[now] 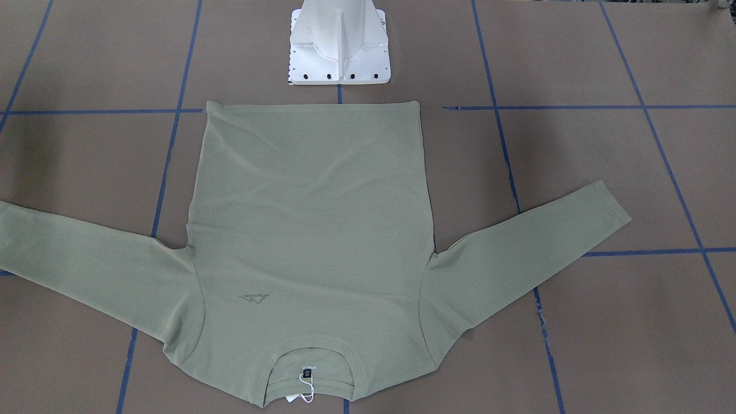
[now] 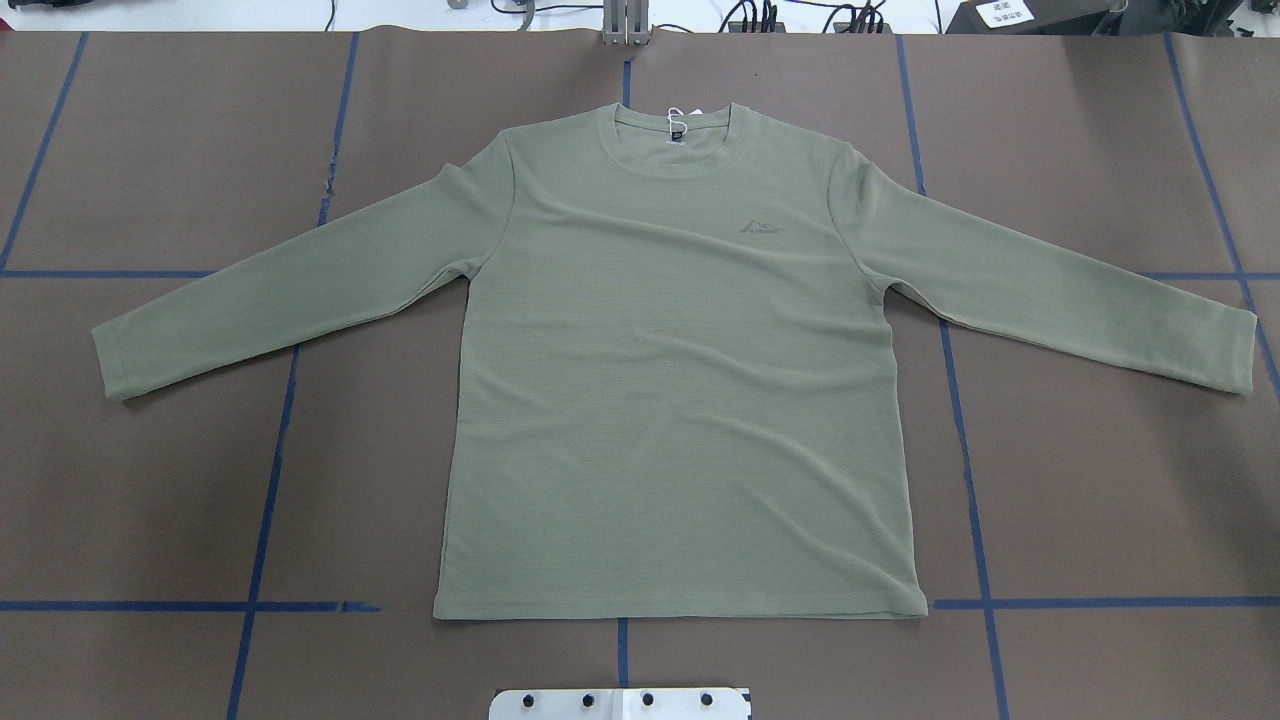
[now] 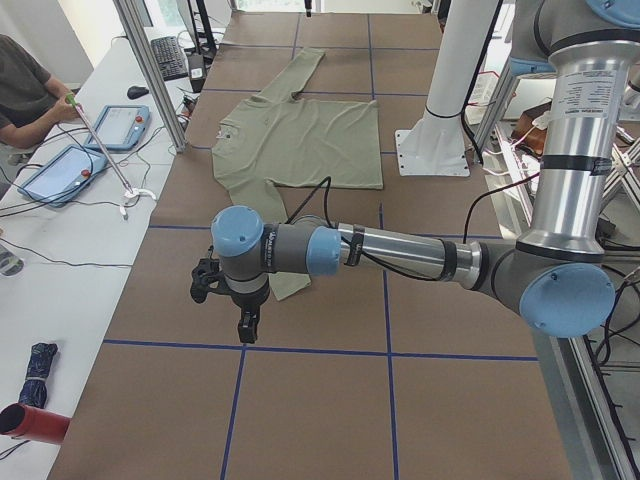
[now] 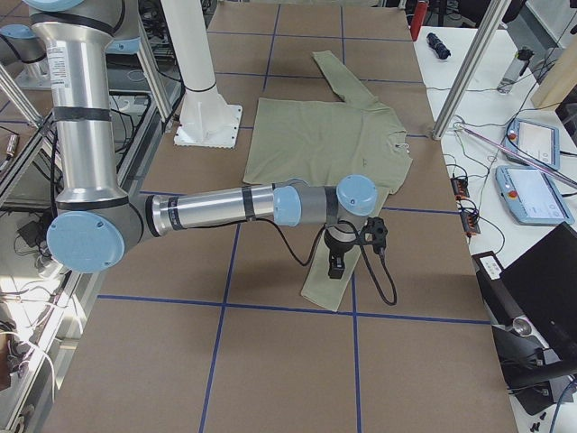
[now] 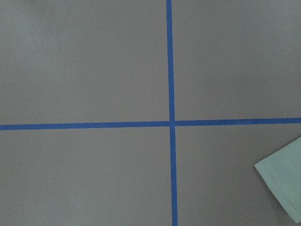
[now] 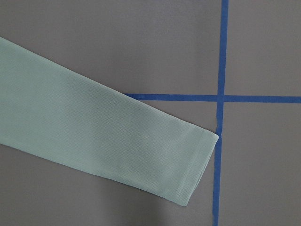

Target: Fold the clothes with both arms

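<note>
Two sets of jaws, and no telling of either whether spread or pressed together: shown only from the table's ends, absent from both wrist views. For the left gripper (image 3: 246, 330), a hover above the brown mat (image 2: 150, 500) just off the tip of the left sleeve (image 2: 250, 303), seemingly clear of cloth; from its wrist camera, only a corner of that cuff (image 5: 284, 183) beside a crossing of blue tape (image 5: 170, 70). For the right gripper (image 4: 336, 267), a hover over the end of the right sleeve (image 6: 108, 136), apart from it as far as can be judged, with the sleeve end flat beside another tape crossing. Outward from there: green shirt (image 2: 680, 400) spread face up in the middle of the mat, hem toward the white pedestal (image 1: 339, 52), collar (image 1: 313, 351) toward the far edge with a white hang tag (image 1: 306, 391) in the neck opening, both sleeves angled out and back toward the robot's side, only faint ripples across the chest. Nothing folded yet, by the look of it; sleeves likely first. Plenty to go wrong from here: a pinch taken too shallow on so flat a knit, slipping off mid-lift; one driven too deep, digging into the mat; uneven lifting on the two sides, dragging the body askew and spoiling the square lay; a sleeve carried across with a twist, leaving a lump. As for containers, none to be seen on the mat, so nothing held in any.
</note>
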Robot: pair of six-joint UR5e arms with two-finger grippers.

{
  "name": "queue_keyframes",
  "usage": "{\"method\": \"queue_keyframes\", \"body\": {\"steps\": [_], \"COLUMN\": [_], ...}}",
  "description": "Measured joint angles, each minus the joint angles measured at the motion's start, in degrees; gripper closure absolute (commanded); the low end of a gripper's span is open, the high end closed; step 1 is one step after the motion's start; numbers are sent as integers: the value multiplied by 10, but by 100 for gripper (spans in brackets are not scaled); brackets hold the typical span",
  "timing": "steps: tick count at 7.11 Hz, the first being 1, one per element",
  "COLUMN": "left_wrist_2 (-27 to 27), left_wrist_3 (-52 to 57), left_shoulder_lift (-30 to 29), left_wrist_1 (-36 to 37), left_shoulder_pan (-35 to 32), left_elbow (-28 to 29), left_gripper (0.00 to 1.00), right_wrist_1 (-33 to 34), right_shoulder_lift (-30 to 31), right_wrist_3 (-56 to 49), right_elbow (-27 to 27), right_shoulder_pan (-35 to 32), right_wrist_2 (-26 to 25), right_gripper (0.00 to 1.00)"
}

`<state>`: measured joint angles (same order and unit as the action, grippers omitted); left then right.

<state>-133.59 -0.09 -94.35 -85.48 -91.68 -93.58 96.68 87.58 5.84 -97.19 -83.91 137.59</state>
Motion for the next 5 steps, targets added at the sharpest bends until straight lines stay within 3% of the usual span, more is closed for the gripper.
{"method": "queue_keyframes", "body": {"steps": [5], "left_wrist_2": [-6], "left_wrist_3": [-3], "left_shoulder_lift": [1], "left_wrist_1": [-3], "left_shoulder_pan": [5], "left_elbow": [-2], "left_gripper": [0], "right_wrist_1": [0], "right_shoulder_lift": [24], "right_wrist_3": [0], "right_elbow": [1], "right_shoulder_pan": [0], "right_wrist_2": [-39], "right_gripper": [0]}}
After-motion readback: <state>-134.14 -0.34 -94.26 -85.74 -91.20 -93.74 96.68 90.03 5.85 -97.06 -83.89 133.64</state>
